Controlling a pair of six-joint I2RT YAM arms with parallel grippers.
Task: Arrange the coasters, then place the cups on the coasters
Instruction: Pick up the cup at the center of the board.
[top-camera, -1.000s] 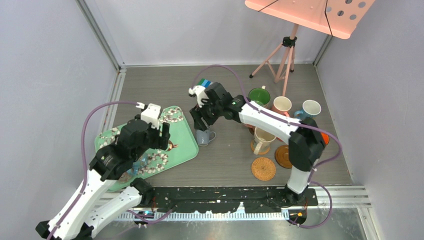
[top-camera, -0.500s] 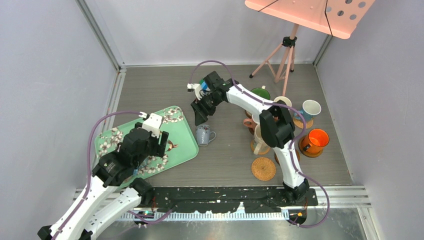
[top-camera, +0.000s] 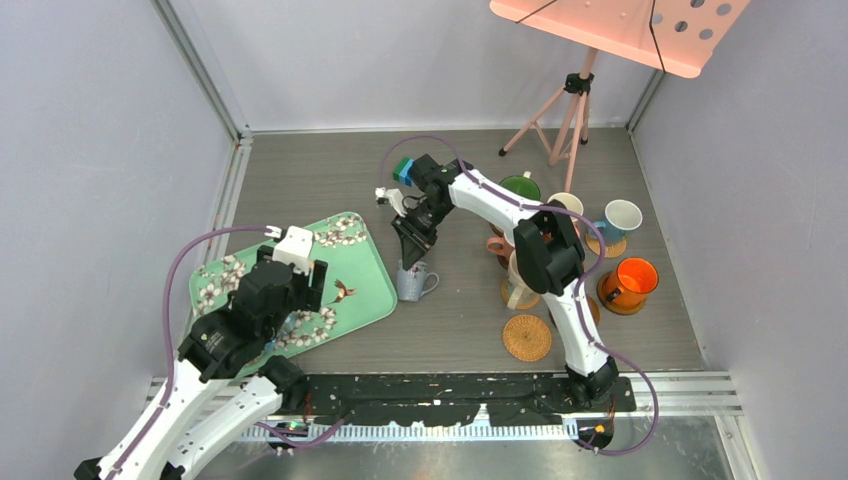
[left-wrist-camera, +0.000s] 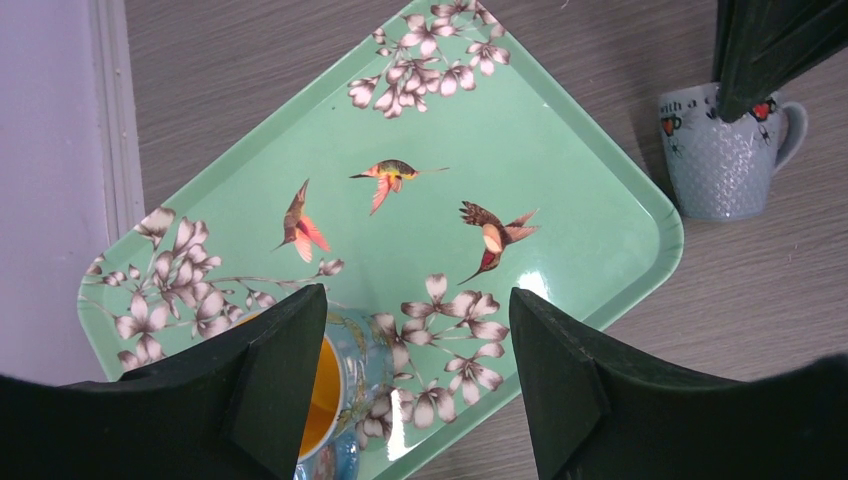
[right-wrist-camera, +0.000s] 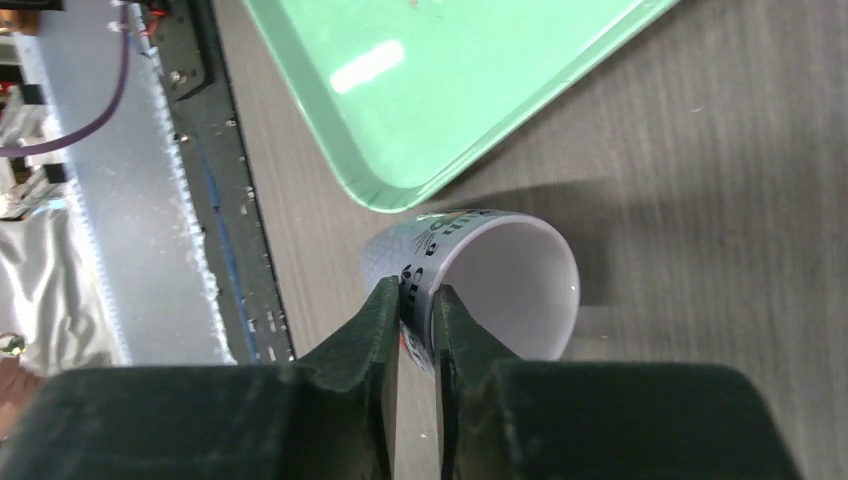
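While the right gripper (right-wrist-camera: 416, 305) pinches the wall of the light blue mug (right-wrist-camera: 480, 285), one finger inside the rim and one outside against the printed lettering, the mug stands on the grey tabletop (top-camera: 320, 180) just off the near corner of the mint-green floral tray (left-wrist-camera: 560, 170). In the top view the same gripper (top-camera: 410, 252) comes down onto the mug (top-camera: 414, 282) from above, the handle pointing away from the tray (top-camera: 372, 275) toward the cluster of other cups.

The left gripper (left-wrist-camera: 410, 375) hangs above the tray with its fingers set wide and nothing between them. Directly under it, partly hidden by its left finger (left-wrist-camera: 270, 390), a blue-patterned cup with an orange interior (left-wrist-camera: 335, 390) sits on the tray. Beyond this gripper and to its right stands the light blue mug with the right gripper's dark fingertips entering it.

To the right of the right gripper, well apart from the held mug, the other cups crowd together: a green-inside mug (top-camera: 520, 189), a pink one (top-camera: 566, 207), a white-and-blue one (top-camera: 620, 217) on a tan coaster, a cream mug (top-camera: 516, 285) partly behind the right arm, and an orange mug (top-camera: 628, 283). A woven wicker coaster (top-camera: 526, 337) lies bare near the arm's base, and a brown coaster (top-camera: 592, 312) peeks out beside it. A blue-green block (top-camera: 403, 169) lies just behind the right arm's wrist.
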